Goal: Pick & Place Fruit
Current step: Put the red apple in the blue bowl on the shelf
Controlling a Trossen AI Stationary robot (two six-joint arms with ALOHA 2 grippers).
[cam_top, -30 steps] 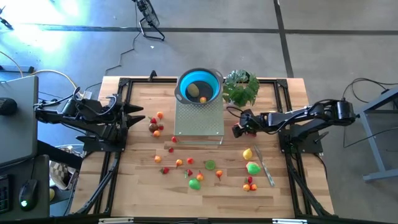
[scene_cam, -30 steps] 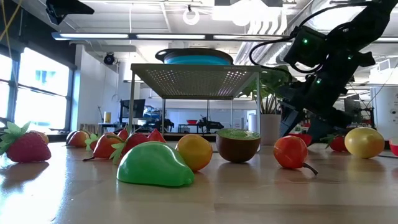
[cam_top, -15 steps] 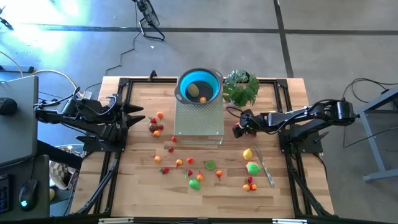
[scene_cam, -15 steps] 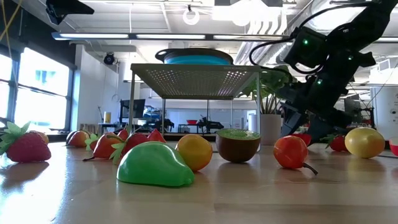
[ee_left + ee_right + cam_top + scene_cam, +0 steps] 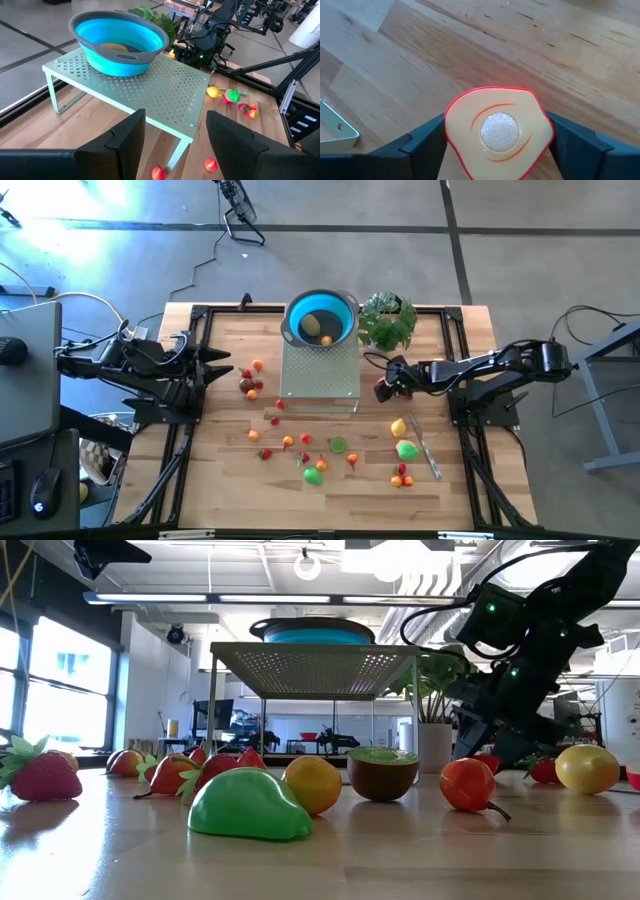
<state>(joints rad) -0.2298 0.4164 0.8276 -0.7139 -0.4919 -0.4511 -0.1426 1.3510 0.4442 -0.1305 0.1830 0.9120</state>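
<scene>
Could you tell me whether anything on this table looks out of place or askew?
Only the slim silver knife stands out: it lies at an angle among the loose toy fruits on the table's right side. The blue bowl sits level on its perforated stand.

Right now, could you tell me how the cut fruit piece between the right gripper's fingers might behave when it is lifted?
The cut fruit piece looks rigid and probably light. It lies flat face up, so it is unlikely to roll. The right gripper brackets its rounded sides, which might slip.
</scene>
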